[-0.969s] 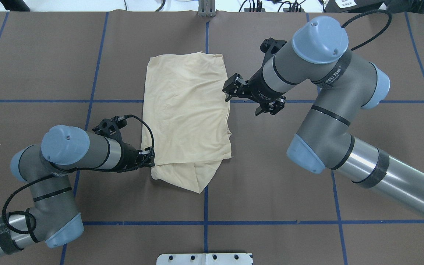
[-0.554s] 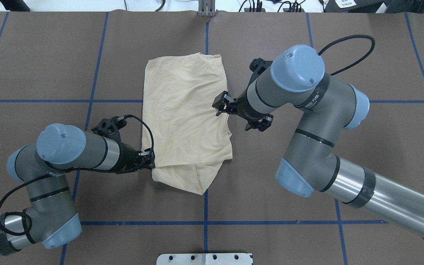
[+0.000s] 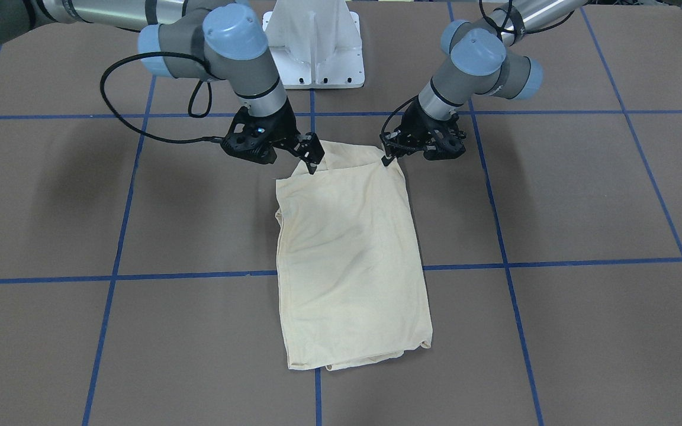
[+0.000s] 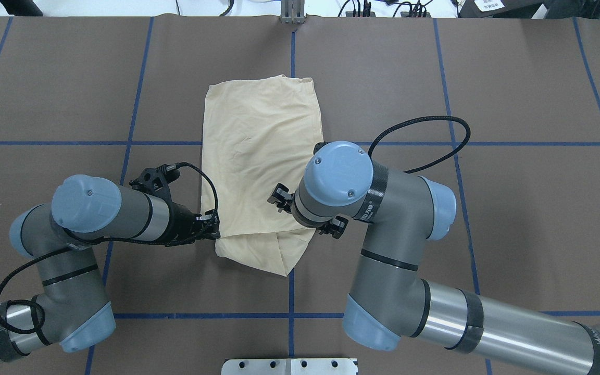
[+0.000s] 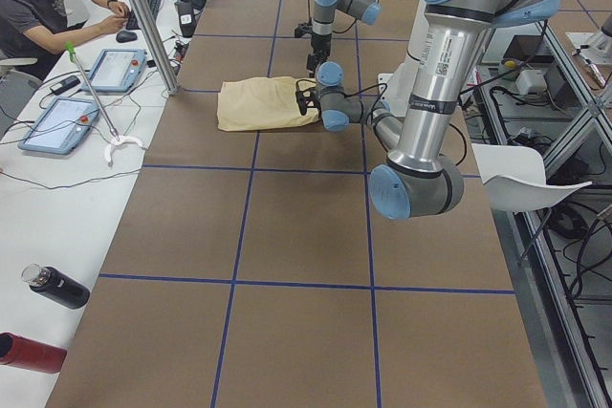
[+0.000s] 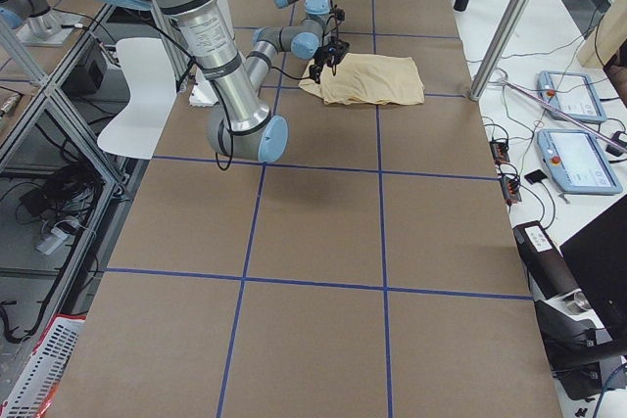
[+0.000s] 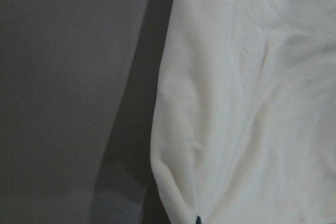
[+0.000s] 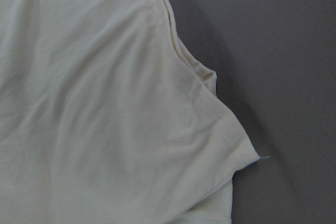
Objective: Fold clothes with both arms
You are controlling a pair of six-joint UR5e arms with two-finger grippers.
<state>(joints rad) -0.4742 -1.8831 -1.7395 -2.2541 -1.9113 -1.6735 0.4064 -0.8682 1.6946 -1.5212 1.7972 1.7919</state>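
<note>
The cream shirt (image 4: 261, 151) lies folded in a long rectangle mid-table, plain side up, and also shows in the front view (image 3: 350, 260). My left gripper (image 4: 215, 229) sits low at its near left corner (image 3: 387, 155), shut on the fabric edge. The left wrist view shows that edge (image 7: 173, 129) close up. My right gripper (image 4: 278, 199) is open and hovers over the shirt's near right part, fingers pointing down by the corner (image 3: 312, 160). The right wrist view shows the hemmed corner (image 8: 226, 140) below, with no fingers in it.
The white pedestal (image 3: 317, 53) stands at the robot's side of the brown table (image 4: 513, 208), which has blue tape lines. An operator (image 5: 48, 7), tablets (image 6: 573, 159), bottles (image 5: 55, 286) and a metal post (image 5: 143, 16) are along the far side.
My right arm has swung from the shirt's right edge toward the robot, and its gripper is now over the near right part. The left arm has stayed put.
</note>
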